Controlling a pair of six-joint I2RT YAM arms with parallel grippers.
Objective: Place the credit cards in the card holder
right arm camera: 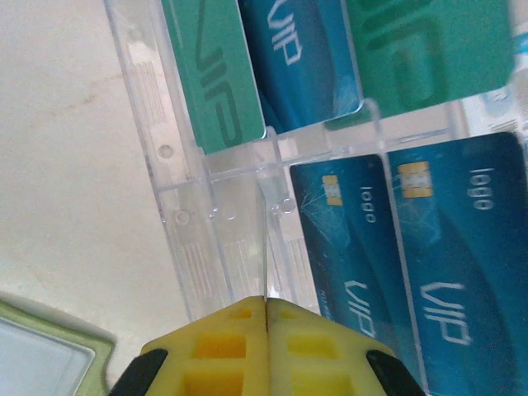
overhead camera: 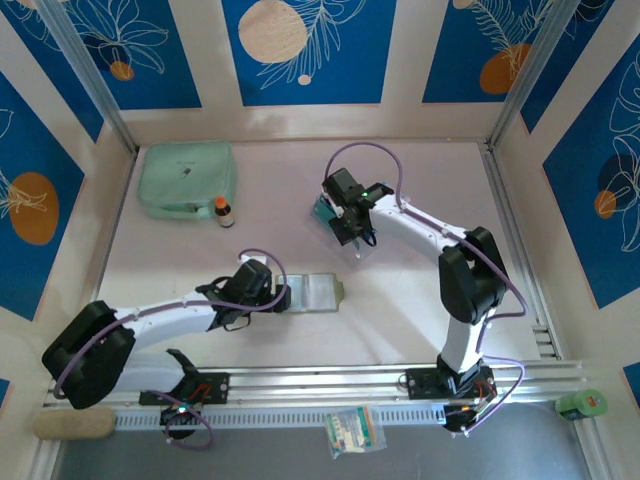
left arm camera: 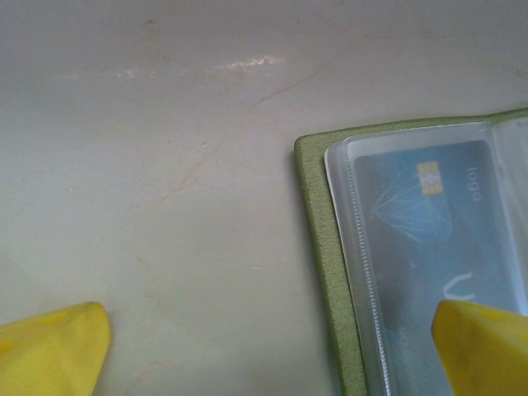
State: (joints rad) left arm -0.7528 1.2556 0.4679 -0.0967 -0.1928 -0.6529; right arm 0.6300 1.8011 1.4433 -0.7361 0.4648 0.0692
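Note:
The olive-green card holder point(overhead camera: 318, 292) lies open on the table, and its corner also shows in the right wrist view point(right arm camera: 49, 346). A blue credit card point(left arm camera: 437, 223) sits inside its clear pocket. My left gripper point(overhead camera: 282, 297) point(left arm camera: 272, 346) is open at the holder's left edge, with one yellow fingertip point(left arm camera: 483, 346) over the pocket and the other over bare table. More teal and blue credit cards point(right arm camera: 462, 272) rest in the clear tiered stand point(right arm camera: 177, 198). My right gripper point(overhead camera: 350, 228) point(right arm camera: 267, 304) is shut, its tips pinching an edge-on credit card by the stand's empty front-left slot.
A mint-green zip pouch point(overhead camera: 187, 180) and a small bottle point(overhead camera: 223, 211) stand at the back left. A metal rail point(overhead camera: 330, 385) runs along the near edge, with a flat packet point(overhead camera: 354, 430) in front of it. A green object point(overhead camera: 582, 404) sits at the near right.

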